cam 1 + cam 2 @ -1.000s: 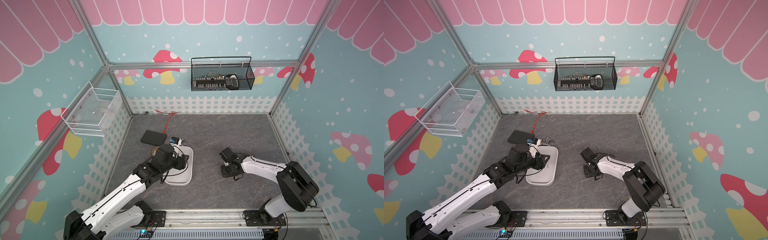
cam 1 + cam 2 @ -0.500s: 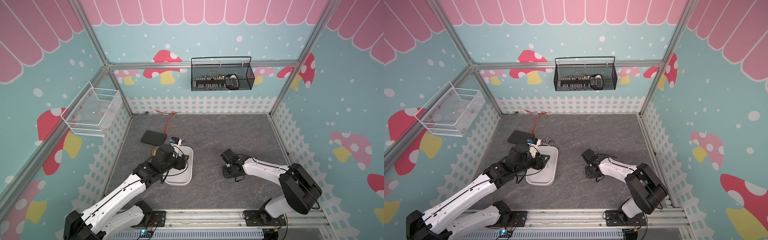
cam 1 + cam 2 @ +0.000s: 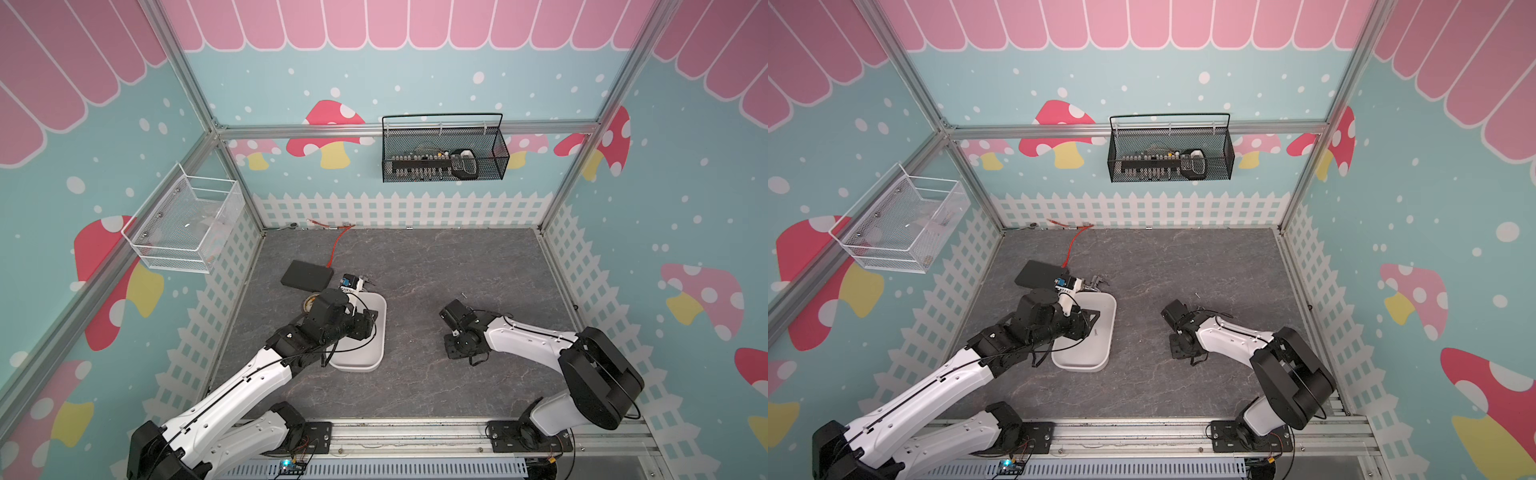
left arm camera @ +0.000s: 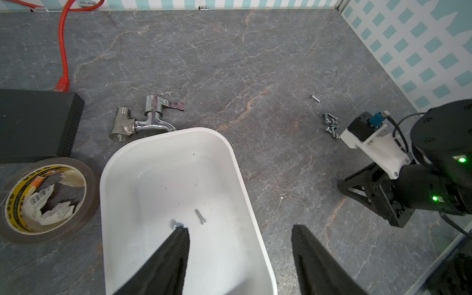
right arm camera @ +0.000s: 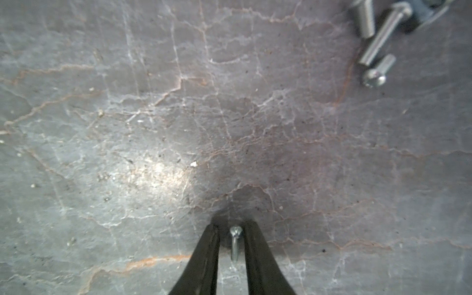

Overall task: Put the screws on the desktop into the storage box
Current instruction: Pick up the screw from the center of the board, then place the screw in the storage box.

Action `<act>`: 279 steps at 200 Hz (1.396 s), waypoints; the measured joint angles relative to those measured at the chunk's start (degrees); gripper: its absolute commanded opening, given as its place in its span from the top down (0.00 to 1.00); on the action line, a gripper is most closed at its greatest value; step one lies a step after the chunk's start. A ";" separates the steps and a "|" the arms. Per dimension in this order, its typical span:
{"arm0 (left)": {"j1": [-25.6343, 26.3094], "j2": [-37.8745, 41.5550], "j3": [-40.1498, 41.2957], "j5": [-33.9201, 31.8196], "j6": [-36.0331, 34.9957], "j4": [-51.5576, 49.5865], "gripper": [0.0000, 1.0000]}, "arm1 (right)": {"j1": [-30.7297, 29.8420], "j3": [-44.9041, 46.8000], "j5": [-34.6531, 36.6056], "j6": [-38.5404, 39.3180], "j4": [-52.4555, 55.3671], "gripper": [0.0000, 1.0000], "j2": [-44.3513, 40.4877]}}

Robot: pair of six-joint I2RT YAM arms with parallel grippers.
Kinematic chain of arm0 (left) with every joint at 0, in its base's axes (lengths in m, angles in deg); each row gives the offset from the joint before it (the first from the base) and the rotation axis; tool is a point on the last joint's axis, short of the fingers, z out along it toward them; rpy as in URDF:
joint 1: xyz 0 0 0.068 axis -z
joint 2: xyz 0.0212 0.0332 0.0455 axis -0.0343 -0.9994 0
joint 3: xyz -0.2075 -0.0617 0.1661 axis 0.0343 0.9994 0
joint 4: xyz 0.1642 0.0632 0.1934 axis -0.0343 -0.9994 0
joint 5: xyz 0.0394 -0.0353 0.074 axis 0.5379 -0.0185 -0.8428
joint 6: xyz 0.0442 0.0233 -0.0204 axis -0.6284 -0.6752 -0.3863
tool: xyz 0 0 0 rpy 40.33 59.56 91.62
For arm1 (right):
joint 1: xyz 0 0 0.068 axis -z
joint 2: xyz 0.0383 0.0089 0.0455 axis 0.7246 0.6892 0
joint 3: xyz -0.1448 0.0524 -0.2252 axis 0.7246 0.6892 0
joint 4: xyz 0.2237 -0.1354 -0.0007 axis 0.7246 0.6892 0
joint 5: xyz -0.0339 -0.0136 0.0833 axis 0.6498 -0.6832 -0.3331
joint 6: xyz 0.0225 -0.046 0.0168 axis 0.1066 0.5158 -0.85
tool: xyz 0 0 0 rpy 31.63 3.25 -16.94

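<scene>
Grey desktop (image 5: pixel 153 102), R jaws just apart astride screw (image 5: pixel 235 242), L jaws spread over storage box (image 4: pixel 158 173).

1. Desktop (image 3: pixel 436 266): dark grey, with pale and rusty marble veins.
2. Storage box (image 4: pixel 158 173): plain white.
3. Screws (image 4: pixel 330 125): silvery.
4. Walls (image 3: pixel 415 83): teal with white dots and red, pink and yellow mushrooms; pink scallops above, white picket fence below.
5. Frame (image 3: pixel 403 131): silver-grey.
6. Cable (image 4: pixel 61 46): orange-red.
7. Flat box (image 4: pixel 30 122): black.
8. Tape roll (image 4: pixel 89 194): brownish clear, its core yellow with black print.
9. Tap (image 4: pixel 153 120): shiny chrome.
10. Black basket (image 3: pixel 444 166) and white basket (image 3: pixel 183 224): fine mesh.
11. Left arm (image 3: pixel 249 382) and right arm (image 3: pixel 528 332): white links, black joints; the right shows green lights (image 4: pixel 461 160).
</scene>
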 measured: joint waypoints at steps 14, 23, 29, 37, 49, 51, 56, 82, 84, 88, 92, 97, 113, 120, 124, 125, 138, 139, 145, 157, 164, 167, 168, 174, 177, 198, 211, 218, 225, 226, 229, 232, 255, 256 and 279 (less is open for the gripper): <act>0.00 0.00 0.00 0.00 0.00 0.00 0.32 | -0.04 0.00 -0.07 0.00 -0.02 0.83 0.00; 0.00 -0.02 0.00 -0.02 0.00 0.00 0.32 | -0.09 0.00 -0.09 0.09 -0.02 0.85 0.00; 0.00 -0.02 0.00 0.00 0.00 0.00 0.32 | -0.09 0.00 -0.07 0.02 0.00 0.88 0.00; 0.00 -0.07 0.00 -0.02 0.00 0.00 0.32 | -0.09 -0.02 -0.04 0.04 0.00 0.90 0.00; 0.00 -0.07 0.00 -0.02 0.00 -0.02 0.32 | -0.09 -0.02 0.00 0.13 -0.09 0.94 -0.02; 0.00 -0.07 0.00 -0.02 0.00 -0.02 0.32 | -0.09 -0.02 0.02 0.00 -0.07 0.94 -0.02; 0.00 -0.07 0.00 -0.02 0.00 0.00 0.32 | -0.09 -0.02 -0.02 0.17 -0.11 0.96 -0.07; 0.00 -0.07 0.00 -0.04 0.00 -0.02 0.32 | -0.09 -0.02 -0.11 0.46 -0.13 1.00 -0.48; 0.00 -0.07 0.00 -0.04 0.00 -0.02 0.32 | -0.09 0.00 -0.11 0.57 -0.15 1.00 -0.52; 0.00 -0.07 0.00 -0.04 0.00 -0.02 0.32 | -0.09 0.04 -0.15 0.70 -0.15 1.00 -0.68; 0.00 -0.07 0.00 -0.07 0.00 -0.02 0.32 | -0.09 0.11 -0.15 0.79 -0.15 1.00 -0.83; 0.00 -0.07 0.00 -0.09 0.00 -0.02 0.32 | -0.09 0.24 -0.46 1.14 -0.22 1.00 -1.22; 0.00 -0.07 0.00 -0.20 0.00 -0.02 0.32 | -0.09 0.52 -1.40 2.27 -0.72 1.00 -3.78; 0.00 -0.09 0.00 -0.22 0.00 -0.02 0.32 | -0.09 0.66 -1.99 2.80 -0.92 1.00 -5.35; 0.00 -0.11 0.00 -0.22 0.00 -0.02 0.32 | -0.09 0.68 -2.38 3.10 -1.07 1.00 -6.34; 0.00 -0.11 0.00 -0.22 0.00 -0.02 0.32 | -0.09 0.68 -2.45 3.17 -1.07 1.00 -6.51; 0.00 -0.17 0.00 -0.24 0.00 -0.02 0.32 | -0.09 0.66 -4.13 4.13 -1.88 1.00 -9.62; 0.00 -0.17 0.00 -0.24 0.00 -0.04 0.32 | -0.09 0.66 -4.22 4.20 -1.92 1.00 -9.77; 0.00 -0.22 0.00 -0.24 0.00 -0.04 0.32 | -0.09 0.59 -5.35 4.50 -2.47 1.00 -11.06; 0.00 -0.22 0.00 -0.28 0.00 -0.04 0.32 | -0.11 0.24 -8.00 4.72 -3.69 1.00 -12.85; 0.00 -0.22 0.00 -0.46 0.00 -0.04 0.32 | -0.28 0.02 -10.05 4.61 -5.07 1.00 -13.60; 0.00 -0.22 0.00 -0.50 0.00 -0.04 0.32 | -0.39 -0.02 -10.84 4.55 -5.73 1.00 -13.81; 0.00 -0.22 0.00 -0.55 0.00 -0.04 0.32 | -0.44 -0.04 -11.08 4.48 -5.95 1.00 -13.88; 0.00 -0.22 0.00 -0.68 0.00 -0.04 0.32 | -0.85 -0.13 -13.07 4.11 -7.63 1.00 -14.21; 0.00 -0.22 0.00 -0.74 0.00 -0.04 0.32 | -1.16 -0.20 -13.90 3.74 -8.37 1.00 -14.25; 0.00 -0.22 0.00 -1.31 0.02 -0.09 0.32 | -4.55 -1.99 -19.10 1.60 -14.69 1.00 -13.16; 0.00 -0.22 0.00 -1.60 0.02 -0.17 0.32 | -7.43 -5.11 -21.24 0.42 -18.23 1.00 -10.21; 0.00 -0.22 0.00 -1.81 0.02 -0.22 0.32 | -8.87 -7.39 -21.99 -0.02 -20.00 1.00 -7.87; 0.00 -0.22 0.00 -2.01 0.02 -0.24 0.32 | -10.14 -10.01 -22.32 -0.42 -21.33 1.00 -5.14; 0.00 -0.22 0.00 -2.03 0.02 -0.24 0.32 | -10.25 -10.32 -22.36 -0.46 -21.42 1.00 -4.85; 0.00 -0.22 0.00 -2.14 0.02 -0.22 0.32 | -10.82 -11.61 -22.38 -0.57 -22.08 1.00 -3.39; 0.00 -0.22 0.00 -2.23 0.02 -0.24 0.32 | -11.34 -12.70 -22.43 -0.61 -22.34 1.00 -2.27; 0.00 -0.22 0.00 -2.82 0.02 -0.24 0.32 | -14.45 -20.46 -21.27 -0.52 -23.85 1.00 6.56; 0.00 -0.22 0.00 -2.82 0.02 -0.24 0.32 | -14.51 -20.65 -21.20 -0.50 -23.87 1.00 6.80; -0.02 -0.20 0.00 -3.67 0.07 -0.24 0.32 | -16.04 -24.70 -19.34 -0.09 -23.34 1.00 12.48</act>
